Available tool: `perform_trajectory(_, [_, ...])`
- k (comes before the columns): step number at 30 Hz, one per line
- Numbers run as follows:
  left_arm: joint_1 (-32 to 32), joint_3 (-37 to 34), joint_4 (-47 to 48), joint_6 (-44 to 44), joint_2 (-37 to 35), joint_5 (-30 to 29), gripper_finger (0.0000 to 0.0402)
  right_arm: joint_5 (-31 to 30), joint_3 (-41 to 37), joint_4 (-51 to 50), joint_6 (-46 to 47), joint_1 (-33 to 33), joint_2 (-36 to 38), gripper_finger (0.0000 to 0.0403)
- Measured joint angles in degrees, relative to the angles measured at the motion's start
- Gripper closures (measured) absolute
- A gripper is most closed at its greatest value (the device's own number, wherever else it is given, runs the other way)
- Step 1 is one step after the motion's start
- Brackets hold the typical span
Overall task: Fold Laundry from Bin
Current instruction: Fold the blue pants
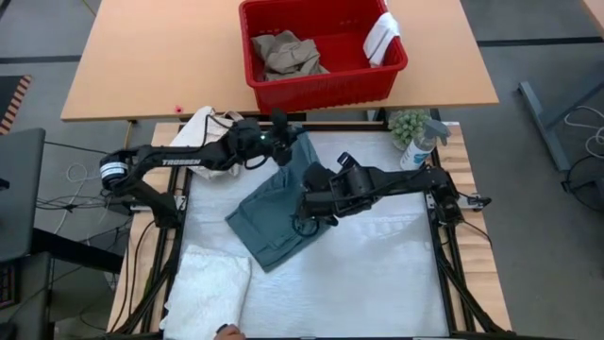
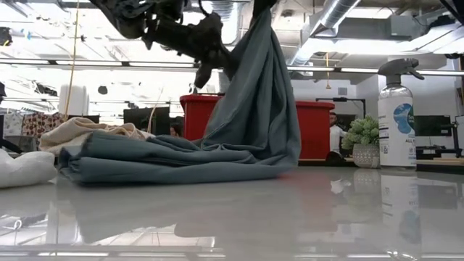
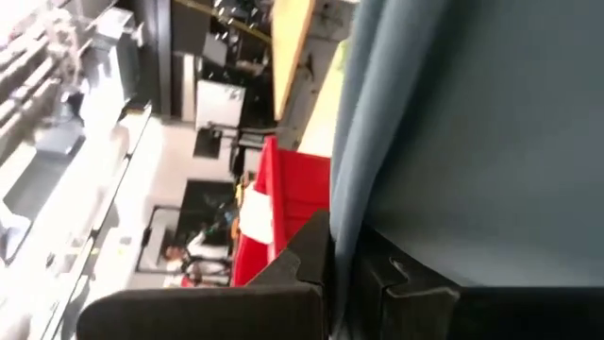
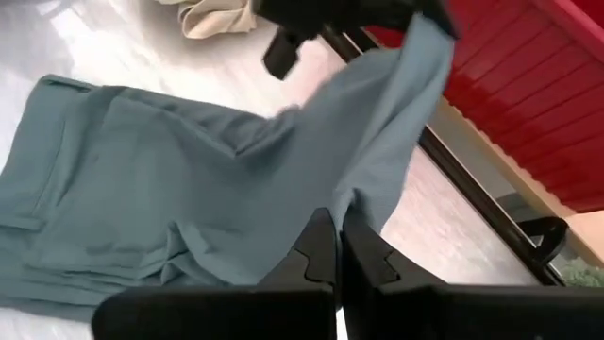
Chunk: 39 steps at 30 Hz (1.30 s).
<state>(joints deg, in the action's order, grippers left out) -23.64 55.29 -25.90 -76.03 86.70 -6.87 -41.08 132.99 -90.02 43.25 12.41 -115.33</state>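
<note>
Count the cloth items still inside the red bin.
2: tan trousers at its left end, a small white cloth draped over its right rim. More may be hidden underneath.

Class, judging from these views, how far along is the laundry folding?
Done: a white towel lies folded on the table. In hand: both jaws are shut on the teal garment, the left gripper lifting one end, the right gripper pinching it higher. Left: khaki trousers and a white cloth wait in the red bin.

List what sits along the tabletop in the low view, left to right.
White towel → cream cloth bundle → teal garment, its right end lifted off the table → red bin behind it → small potted plant → spray bottle.
</note>
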Motion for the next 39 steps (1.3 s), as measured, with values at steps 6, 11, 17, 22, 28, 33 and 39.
perform_trajectory(6, [-0.1, 3.9, 4.4, 4.7, 0.6, -4.3, 0.04, 0.2, -0.2, 0.0, -1.5, -1.8, 0.0, 0.0382])
perform_trajectory(11, [-0.2, 4.0, 14.0, 6.5, -0.5, -8.1, 0.04, -1.2, -1.2, -0.1, -2.5, -2.8, -0.1, 0.0382])
perform_trajectory(17, [-2.4, 4.0, 22.7, 9.5, -0.8, -9.0, 0.04, -1.3, -5.9, 0.0, -3.3, -8.6, -0.2, 0.0382])
perform_trajectory(22, [-5.7, 4.0, 18.7, 7.9, -0.8, -6.2, 0.04, -1.1, -8.3, 0.0, -5.0, -14.5, -0.3, 0.0382])
perform_trajectory(28, [-9.2, 3.9, 15.3, 8.1, -0.4, 1.8, 0.04, -0.7, -8.3, 0.0, -5.7, -21.2, -0.3, 0.0382])
perform_trajectory(33, [-10.5, 3.9, 14.5, 7.4, 0.4, 1.9, 0.04, -1.1, -8.3, 0.7, -11.1, -25.6, -0.3, 0.0382])
perform_trajectory(39, [-13.0, 3.9, 14.8, 5.1, 0.7, -0.4, 0.04, -1.2, -8.3, 5.4, -16.8, -30.5, -0.3, 0.0382])
